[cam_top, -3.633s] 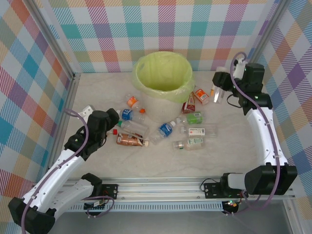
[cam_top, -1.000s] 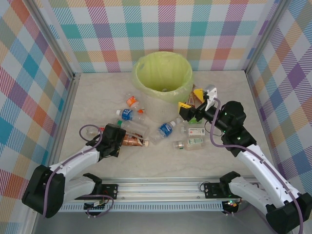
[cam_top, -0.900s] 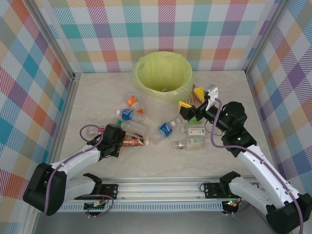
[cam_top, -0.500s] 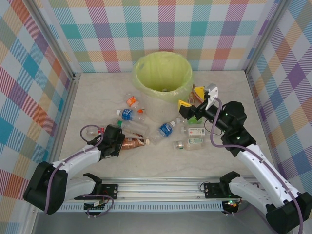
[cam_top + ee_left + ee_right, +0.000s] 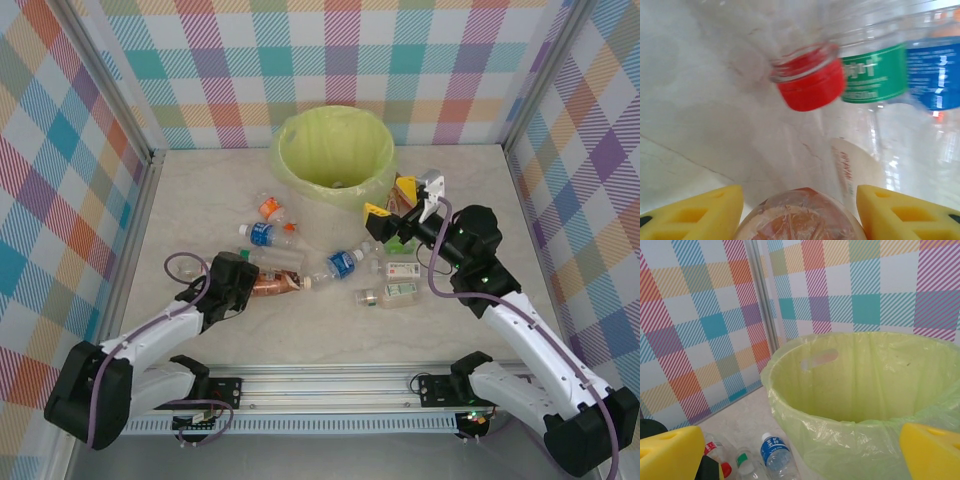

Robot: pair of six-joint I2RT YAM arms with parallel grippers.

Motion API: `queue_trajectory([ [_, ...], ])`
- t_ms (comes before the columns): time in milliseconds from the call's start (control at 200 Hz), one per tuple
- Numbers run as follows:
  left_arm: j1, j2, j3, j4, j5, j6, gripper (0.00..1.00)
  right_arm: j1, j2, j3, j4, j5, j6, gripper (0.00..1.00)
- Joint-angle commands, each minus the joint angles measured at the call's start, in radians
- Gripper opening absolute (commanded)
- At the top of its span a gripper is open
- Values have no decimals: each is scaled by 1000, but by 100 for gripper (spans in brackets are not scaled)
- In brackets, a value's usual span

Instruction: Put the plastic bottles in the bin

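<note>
Brown-tinted plastic, one bottle [image 5: 799, 217] lies on the worktop [image 5: 200, 200] well short of the bin [image 5: 283, 140], clamped between the left end effector's [image 5: 245, 287] yellow pads. Lift it straight up first, since a red-capped bottle [image 5: 810, 82] lies just beside it, then carry it high enough to clear the bin's rim. By the bin hangs the right end effector [image 5: 390, 200], fingers wide apart and empty; keep the arms from crossing.

free: bare table [image 5: 200, 190] left of bin [image 5: 285, 150] | blocked: bottles [image 5: 343, 264] crowd bin's front
</note>
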Motion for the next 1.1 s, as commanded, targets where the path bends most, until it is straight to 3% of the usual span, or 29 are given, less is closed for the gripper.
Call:
queue_trajectory([
  [0,32,-85,-4,-56,-48,88,49,5,8,11,48,-36,-5,100],
  [180,63,-210,37,-99,-30,284,47,5,40,18,51,-65,-13,100],
  [485,65,-187,265,-84,248,700,46,28,163,82,-2,-303,-63,100],
  [780,64,-78,516,49,497,873,44,158,240,161,-158,-255,-209,100],
  [1005,58,67,836,13,484,1017,41,162,214,142,-84,-252,-195,100],
  [1095,50,120,935,21,388,1030,41,164,190,126,-72,-232,-195,100],
])
